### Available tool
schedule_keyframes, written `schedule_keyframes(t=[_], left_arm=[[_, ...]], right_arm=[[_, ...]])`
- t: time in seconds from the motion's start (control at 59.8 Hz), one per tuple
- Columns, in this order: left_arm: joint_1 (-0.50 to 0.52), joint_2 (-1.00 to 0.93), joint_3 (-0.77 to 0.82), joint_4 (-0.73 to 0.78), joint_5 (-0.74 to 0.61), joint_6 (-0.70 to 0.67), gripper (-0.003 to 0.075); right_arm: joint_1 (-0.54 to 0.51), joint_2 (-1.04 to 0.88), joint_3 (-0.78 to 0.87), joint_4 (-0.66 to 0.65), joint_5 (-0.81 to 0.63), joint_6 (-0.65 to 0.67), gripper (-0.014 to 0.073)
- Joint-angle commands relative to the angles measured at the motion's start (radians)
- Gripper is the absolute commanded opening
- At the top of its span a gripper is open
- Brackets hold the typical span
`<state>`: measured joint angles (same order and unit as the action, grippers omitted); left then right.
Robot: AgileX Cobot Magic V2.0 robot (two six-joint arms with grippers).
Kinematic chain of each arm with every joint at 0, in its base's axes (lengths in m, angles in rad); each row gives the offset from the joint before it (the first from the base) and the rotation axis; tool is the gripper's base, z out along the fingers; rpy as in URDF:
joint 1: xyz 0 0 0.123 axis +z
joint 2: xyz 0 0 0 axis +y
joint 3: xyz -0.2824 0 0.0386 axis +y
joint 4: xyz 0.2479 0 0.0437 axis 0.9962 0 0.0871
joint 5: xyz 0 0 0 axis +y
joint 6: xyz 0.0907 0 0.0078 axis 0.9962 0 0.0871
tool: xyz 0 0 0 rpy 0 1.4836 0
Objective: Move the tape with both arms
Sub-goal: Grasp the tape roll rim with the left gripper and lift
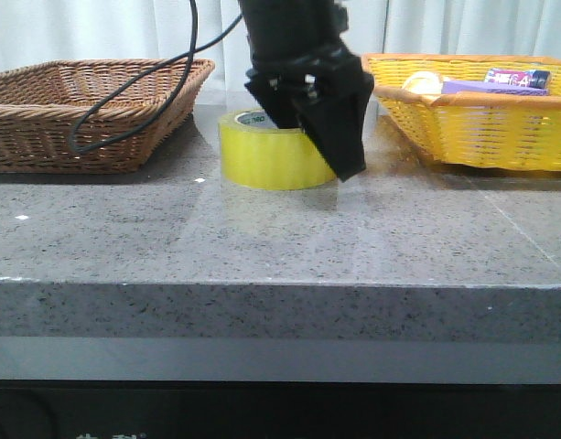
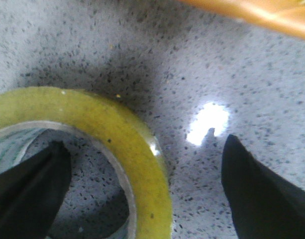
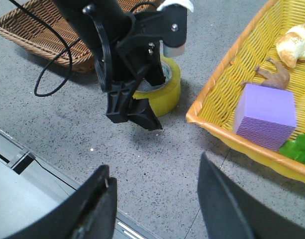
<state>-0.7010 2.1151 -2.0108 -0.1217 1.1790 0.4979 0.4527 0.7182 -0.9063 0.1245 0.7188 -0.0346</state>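
The yellow tape (image 1: 266, 155) lies flat on the grey stone table, between two baskets. My left gripper (image 1: 312, 128) hangs over its right side, open, with one finger inside the core and the other outside the wall. In the left wrist view the tape's wall (image 2: 142, 149) lies between the spread fingers of the left gripper (image 2: 142, 194), touching neither. My right gripper (image 3: 154, 199) is open and empty above the table's front edge, apart from the tape (image 3: 167, 94). It does not show in the front view.
A brown wicker basket (image 1: 88, 110) stands at the back left. A yellow basket (image 1: 481, 128) at the back right holds a purple block (image 3: 265, 117), a bread roll (image 3: 294, 44) and other small items. The left arm's black cable (image 1: 124, 91) drapes over the brown basket.
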Motion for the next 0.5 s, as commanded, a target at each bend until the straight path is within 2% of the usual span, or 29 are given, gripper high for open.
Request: schedule_keyframes(t=[0.0, 0.117, 0.268, 0.351, 0.485], left_arm=[[0.007, -0.048, -0.032, -0.018, -0.016, 0.000, 0.0599], [0.010, -0.044, -0.032, -0.018, 0.022, 0.000, 0.0573], [0.015, -0.044, -0.032, -0.018, 0.079, 0.000, 0.0395], [0.015, -0.044, -0.039, -0.018, 0.083, 0.000, 0.0272], [0.015, -0.044, -0.070, -0.018, 0.094, 0.000, 0.0171]], right_arm=[[-0.001, -0.003, -0.025, 0.002, -0.065, 0.000, 0.0402], [-0.001, -0.003, -0.025, 0.002, -0.065, 0.000, 0.0402], [-0.001, -0.003, -0.025, 0.002, -0.065, 0.000, 0.0402], [-0.001, -0.003, -0.025, 0.002, -0.065, 0.000, 0.0402], [-0.001, -0.003, -0.025, 0.002, -0.065, 0.000, 0.0402]])
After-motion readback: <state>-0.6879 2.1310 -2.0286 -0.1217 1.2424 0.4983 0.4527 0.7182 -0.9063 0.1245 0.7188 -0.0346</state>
